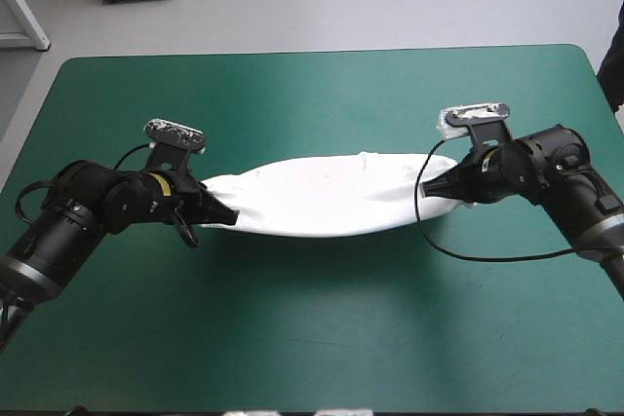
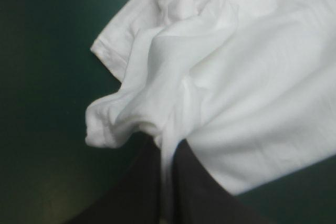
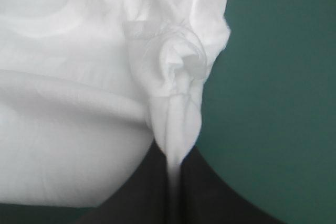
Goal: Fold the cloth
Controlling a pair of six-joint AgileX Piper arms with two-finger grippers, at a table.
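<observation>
The white short-sleeved fabric T-shirt is stretched as a long band between the two grippers, over the middle of the teal-green table cover. The left gripper, with black fin-shaped fingers, is almost closed and pinches one end of the cloth between its tips. The right gripper pinches the opposite end in the same way. Ahead of each gripper the fabric spreads out in soft folds.
</observation>
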